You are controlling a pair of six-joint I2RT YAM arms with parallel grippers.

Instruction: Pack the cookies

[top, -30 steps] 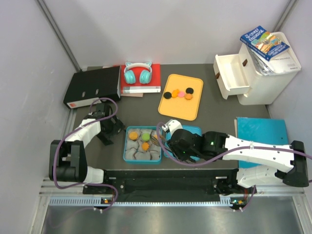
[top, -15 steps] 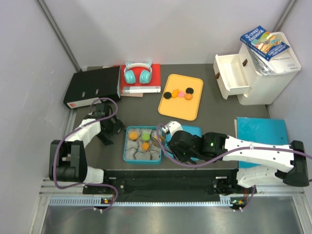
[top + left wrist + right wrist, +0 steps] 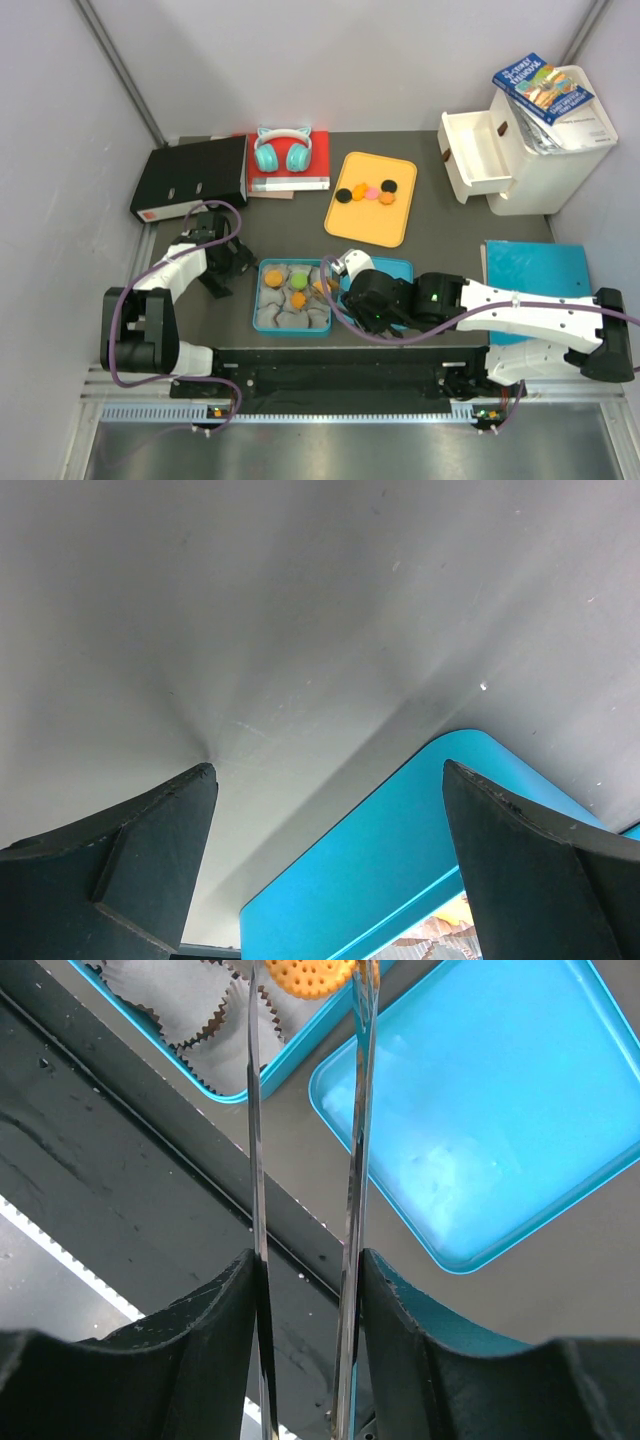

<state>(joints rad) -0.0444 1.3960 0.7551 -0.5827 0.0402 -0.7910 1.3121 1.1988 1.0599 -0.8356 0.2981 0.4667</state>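
**Nearly there: one more cookie in the tin, several left on the tray**

The right hand [image 3: 305, 1265] is loosening on a pair of thin metal tongs [image 3: 256, 1160], one finger pressing each blade from outside. An orange cookie [image 3: 310, 974] lies loose between the tongs' opening tips. It rests in the blue tin [image 3: 290, 331], in a paper cup [image 3: 190, 1000] on the side nearest the tin's lid [image 3: 480, 1130]. That lid lies just beside the tin on the table [image 3: 440, 225].

A few cookies [image 3: 298, 290] already lie in the cups, and a short row of orange, black and pink ones [image 3: 366, 194] waits on the yellow tray [image 3: 370, 228], well apart from the tin. The left hand [image 3: 328, 780] is spread fully open and holds nothing. It sits low over the table by the tin's far-side corner.

I see the main risk in where the cookie lies, close to the rim. If it is knocked there, it could strike the edge and tip out into the gap between tin and lid. The blades are slim and flexible, so an uneven squeeze might twist them and flick the cookie sideways. Tips lowered too far could snag a paper cup, crumpling it or dragging it out of its row. Nothing steadies the tin, so a nudge from the tongs could slide it.
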